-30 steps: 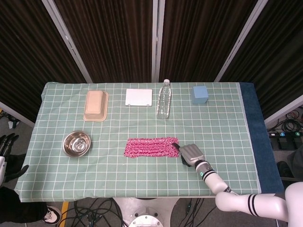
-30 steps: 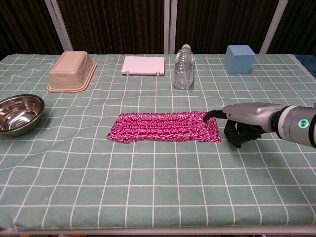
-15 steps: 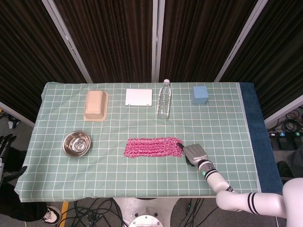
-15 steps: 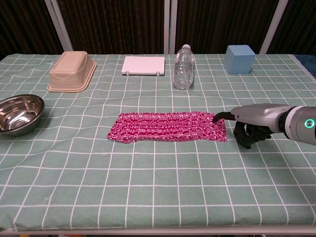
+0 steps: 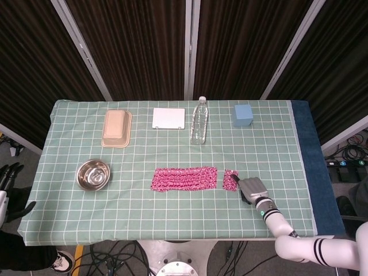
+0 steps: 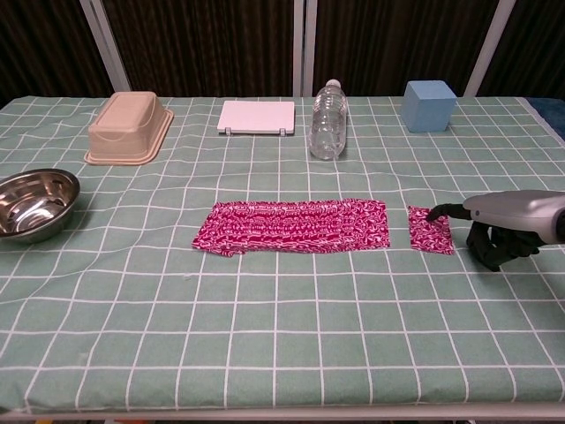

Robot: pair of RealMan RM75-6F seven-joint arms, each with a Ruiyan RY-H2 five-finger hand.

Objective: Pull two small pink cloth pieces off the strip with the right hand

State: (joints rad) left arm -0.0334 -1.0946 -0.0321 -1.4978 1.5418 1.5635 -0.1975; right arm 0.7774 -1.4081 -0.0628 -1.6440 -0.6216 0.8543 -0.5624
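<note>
The pink patterned strip (image 5: 184, 179) (image 6: 291, 225) lies flat at the middle front of the table. A small pink cloth piece (image 5: 230, 180) (image 6: 430, 230) lies apart from the strip's right end, with a gap of bare tablecloth between them. My right hand (image 5: 253, 189) (image 6: 503, 221) sits just right of that piece; one fingertip (image 6: 433, 213) presses on its upper right corner while the other fingers curl under the palm. My left hand (image 5: 7, 177) hangs off the table's left edge with its fingers apart, holding nothing.
A steel bowl (image 5: 93, 174) stands at the left. Along the back are a beige tub (image 5: 117, 127) turned upside down, a white flat box (image 5: 169, 118), a clear bottle (image 5: 199, 120) and a blue cube (image 5: 242, 115).
My right hand has slid to the right, dragging the end piece with it. The piece has come off the strip and now lies separate.
</note>
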